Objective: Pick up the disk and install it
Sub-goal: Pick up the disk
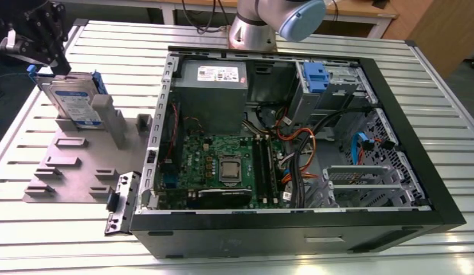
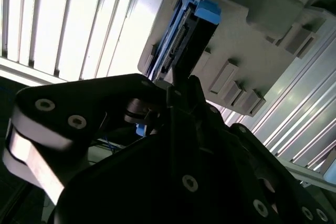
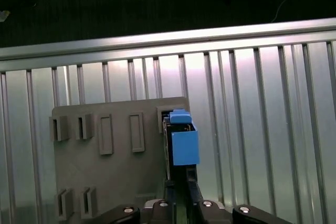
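Observation:
The disk [image 1: 74, 106] stands on edge in a slot at the far end of the grey fixture plate [image 1: 83, 166], at the exterior view's left, with its label facing the camera. My black gripper [image 1: 59, 70] is at the disk's top end and shut, but not holding it. In the first wrist view the disk's blue handle [image 3: 184, 140] sticks out ahead of the gripper [image 3: 182, 195], over the plate [image 3: 115, 177]. The second wrist view shows the disk's edge [image 2: 184, 35] running out from the gripper [image 2: 176, 85].
An open computer case [image 1: 420, 143] lies to the exterior view's right of the plate. It holds a grey power-supply box [image 1: 214, 86], a motherboard and another blue-handled drive carrier [image 1: 316, 77]. The arm's base [image 1: 256, 28] stands behind the case. Everything rests on a slatted metal table [image 1: 61, 229].

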Controlling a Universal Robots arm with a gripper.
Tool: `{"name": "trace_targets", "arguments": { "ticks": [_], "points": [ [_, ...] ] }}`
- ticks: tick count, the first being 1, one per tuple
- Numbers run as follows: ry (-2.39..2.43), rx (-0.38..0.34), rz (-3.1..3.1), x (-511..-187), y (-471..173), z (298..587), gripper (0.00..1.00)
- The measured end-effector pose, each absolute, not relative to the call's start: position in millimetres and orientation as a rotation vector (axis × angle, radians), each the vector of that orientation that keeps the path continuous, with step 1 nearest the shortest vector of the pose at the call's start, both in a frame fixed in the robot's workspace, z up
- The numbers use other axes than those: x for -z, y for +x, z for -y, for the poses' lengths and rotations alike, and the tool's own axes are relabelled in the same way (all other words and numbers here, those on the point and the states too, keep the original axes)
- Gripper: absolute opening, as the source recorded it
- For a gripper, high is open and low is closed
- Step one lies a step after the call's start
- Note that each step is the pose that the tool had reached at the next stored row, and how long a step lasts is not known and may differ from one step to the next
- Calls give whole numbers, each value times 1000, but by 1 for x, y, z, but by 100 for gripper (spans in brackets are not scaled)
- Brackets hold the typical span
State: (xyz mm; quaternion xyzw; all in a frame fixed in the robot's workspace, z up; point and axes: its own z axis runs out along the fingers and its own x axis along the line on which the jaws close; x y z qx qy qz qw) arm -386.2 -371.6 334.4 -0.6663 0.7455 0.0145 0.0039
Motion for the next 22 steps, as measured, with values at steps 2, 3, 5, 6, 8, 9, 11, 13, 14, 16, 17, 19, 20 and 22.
{"name": "trace_targets", "arguments": {
  "ticks": [2, 3, 5, 6, 8, 9, 11, 13, 14, 16, 17, 19, 20, 22],
  "points": [
    [-2088, -45, -2336, -334, -386, 372, 29],
    [-2088, -45, -2336, -334, -386, 372, 29],
    [-2088, -45, -2336, -334, -386, 372, 41],
    [-2088, -45, -2336, -334, -386, 372, 41],
    [-2088, -45, -2336, -334, -386, 372, 53],
    [-2088, -45, -2336, -334, -386, 372, 53],
    [-2088, -45, -2336, -334, -386, 372, 59],
    [-2088, -46, -2336, -334, -386, 372, 59],
    [-2088, -47, -2335, -332, -386, 372, 59],
    [-2087, -50, -2334, -329, -386, 372, 59],
    [-2086, -50, -2334, -327, -386, 372, 59],
    [-2086, -51, -2334, -323, -386, 372, 59],
    [-2086, -51, -2334, -322, -386, 372, 59],
    [-2086, -51, -2334, -318, -386, 372, 59]
  ]
}}
